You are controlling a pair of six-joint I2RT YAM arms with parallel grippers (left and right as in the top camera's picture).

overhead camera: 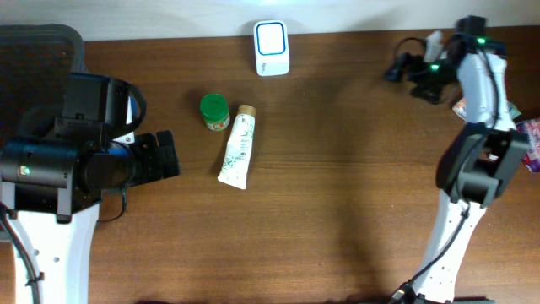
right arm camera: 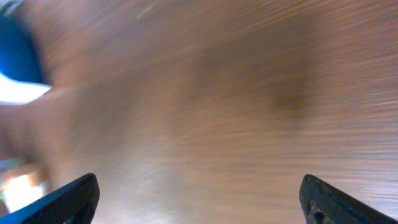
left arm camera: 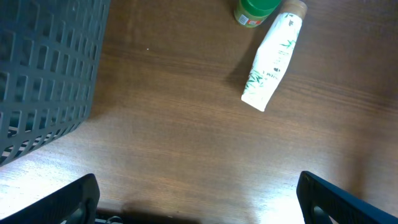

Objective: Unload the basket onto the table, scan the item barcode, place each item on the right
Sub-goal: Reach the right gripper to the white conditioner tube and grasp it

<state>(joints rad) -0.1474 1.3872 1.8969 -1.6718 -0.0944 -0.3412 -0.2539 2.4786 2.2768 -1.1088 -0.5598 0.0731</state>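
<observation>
A white tube (overhead camera: 237,146) with green leaf print and a tan cap lies on the wooden table, left of centre. Just to its upper left stands a small jar with a green lid (overhead camera: 214,111). The left wrist view has the tube (left arm camera: 272,62) and jar (left arm camera: 255,11) at the top. No barcode shows on either. A white device with a blue-edged window (overhead camera: 272,47) stands at the back edge. My left gripper (overhead camera: 169,154) (left arm camera: 199,196) is open and empty, left of the tube. At the far right back my right gripper (overhead camera: 396,69) (right arm camera: 199,196) is open over bare wood, holding nothing.
A dark mesh basket (overhead camera: 38,51) (left arm camera: 43,74) sits at the back left beside my left arm. Colourful packages (overhead camera: 527,135) lie at the right edge behind the right arm. A blurred blue and white thing (right arm camera: 18,62) shows at the left of the right wrist view.
</observation>
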